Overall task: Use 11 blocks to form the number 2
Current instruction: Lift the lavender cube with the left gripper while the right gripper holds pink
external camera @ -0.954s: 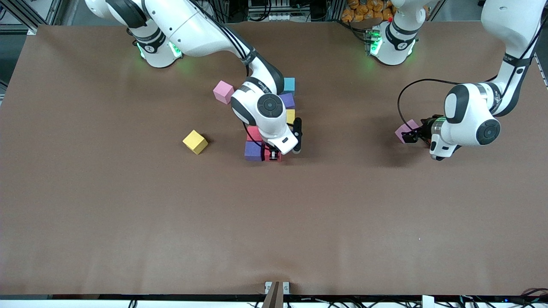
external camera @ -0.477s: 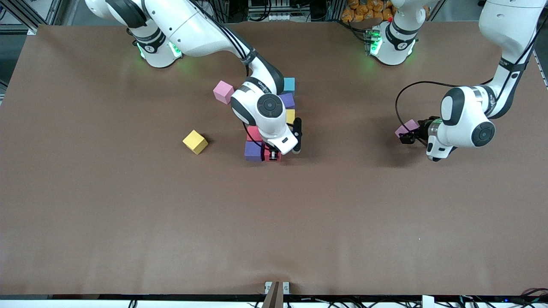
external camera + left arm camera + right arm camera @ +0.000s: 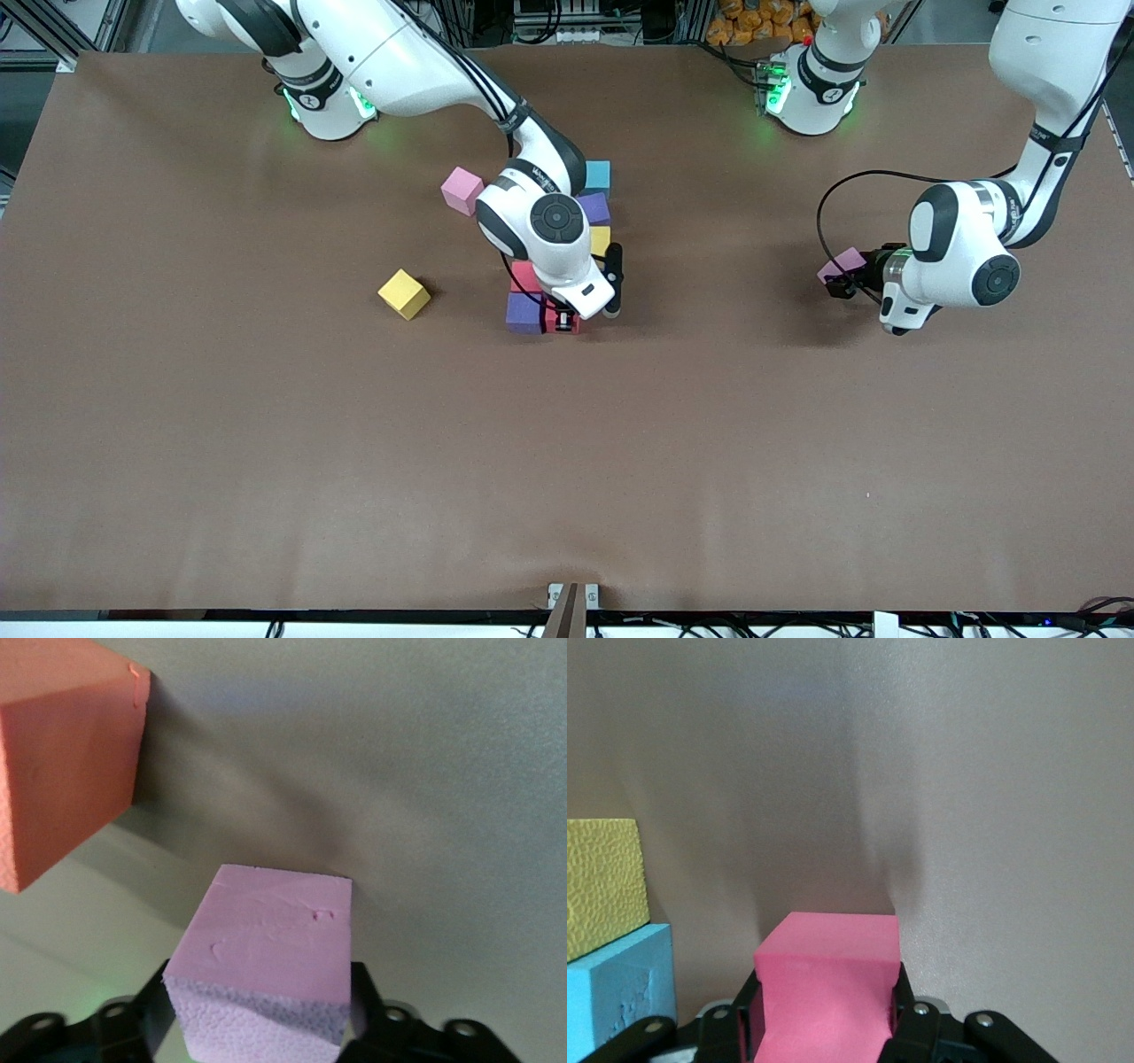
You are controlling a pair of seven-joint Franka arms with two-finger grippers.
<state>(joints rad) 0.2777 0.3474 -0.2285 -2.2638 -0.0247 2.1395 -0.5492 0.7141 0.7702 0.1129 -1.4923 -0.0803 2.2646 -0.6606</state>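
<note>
Left end effector [image 3: 842, 285] is closing on a pink block [image 3: 266, 961]; right end effector [image 3: 562, 321] grips a red block [image 3: 824, 988].

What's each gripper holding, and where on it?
Left gripper: nothing yet, it is closing on the pink block. Right gripper: red block, by two facing sides.

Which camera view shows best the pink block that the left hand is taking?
The left wrist view: the pink block fills its middle, top and one side visible, between the left hand's fingers. The front view shows only a small corner of it beside the arm. The right wrist view does not show it.
</note>
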